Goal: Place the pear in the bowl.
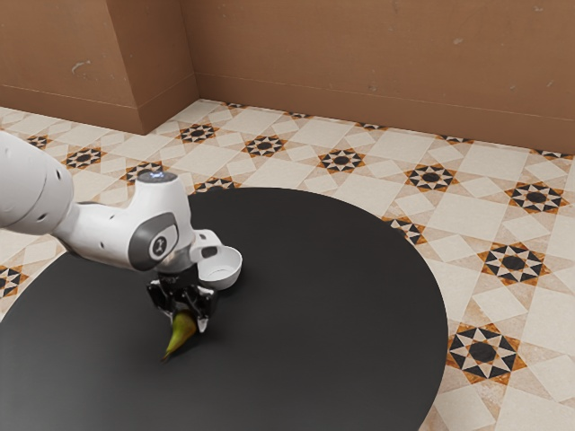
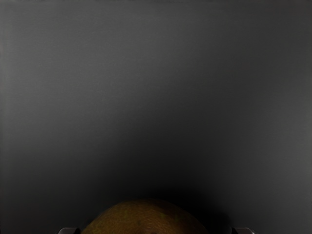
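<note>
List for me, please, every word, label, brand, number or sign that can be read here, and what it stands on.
No text can be read on anything here.
Robot arm, dark rounded patch: one pale mark, too small to read.
Robot arm, top of the upright part: a bluish marking, too small to make out.
Pear and bowl: none visible.
</note>
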`<move>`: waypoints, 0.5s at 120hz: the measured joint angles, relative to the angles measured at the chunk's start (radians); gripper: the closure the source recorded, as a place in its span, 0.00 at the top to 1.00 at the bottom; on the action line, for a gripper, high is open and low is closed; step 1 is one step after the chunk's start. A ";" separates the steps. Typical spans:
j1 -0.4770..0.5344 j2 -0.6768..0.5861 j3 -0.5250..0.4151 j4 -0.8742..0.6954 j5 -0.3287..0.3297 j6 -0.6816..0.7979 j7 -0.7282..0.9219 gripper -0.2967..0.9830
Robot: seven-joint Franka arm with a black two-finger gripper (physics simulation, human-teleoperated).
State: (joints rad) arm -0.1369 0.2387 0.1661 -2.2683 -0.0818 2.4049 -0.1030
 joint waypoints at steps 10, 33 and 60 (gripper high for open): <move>0.005 0.000 0.001 0.003 -0.007 0.001 -0.010 0.46; 0.005 -0.022 0.002 0.002 0.002 0.001 -0.044 0.38; -0.023 -0.183 0.003 0.040 0.018 -0.024 -0.089 0.33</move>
State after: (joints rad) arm -0.1600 0.0557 0.1688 -2.2281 -0.0637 2.3805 -0.1917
